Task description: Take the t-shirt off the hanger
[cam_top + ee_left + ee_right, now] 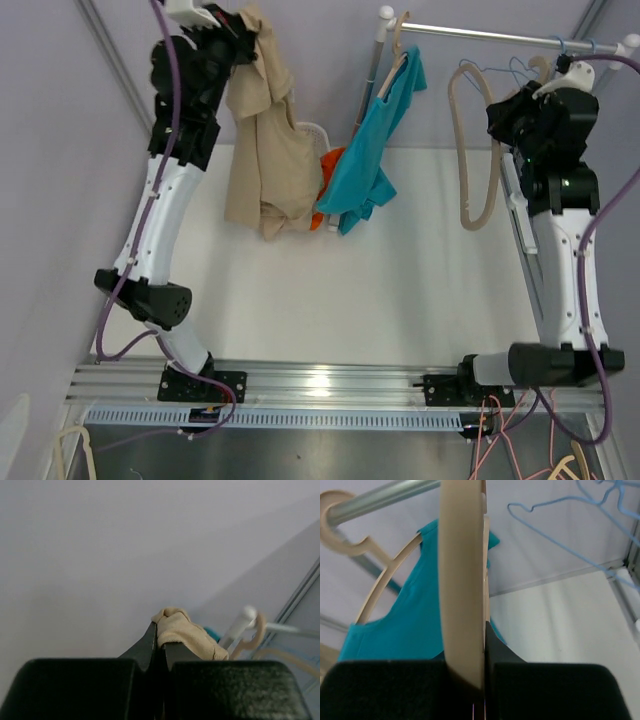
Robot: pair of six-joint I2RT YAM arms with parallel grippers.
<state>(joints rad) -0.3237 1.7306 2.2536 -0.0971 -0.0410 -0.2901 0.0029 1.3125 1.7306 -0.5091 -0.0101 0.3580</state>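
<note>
A beige t-shirt (262,150) hangs bunched from my left gripper (248,25), which is raised high at the back left and shut on the fabric. In the left wrist view the cloth (187,630) is pinched between the closed fingers of the left gripper (161,635). A bare beige hanger (459,150) dangles at the right, apart from the shirt. My right gripper (548,82) is shut on it. Seen from the right wrist, the hanger (462,580) stands clamped in the right gripper (484,645).
A teal t-shirt (375,150) hangs on a wooden hanger (398,50) from the metal rail (490,37) at the back. Blue wire hangers (575,45) sit at the rail's right end. An orange cloth (330,165) lies behind the beige shirt on the white table (400,280).
</note>
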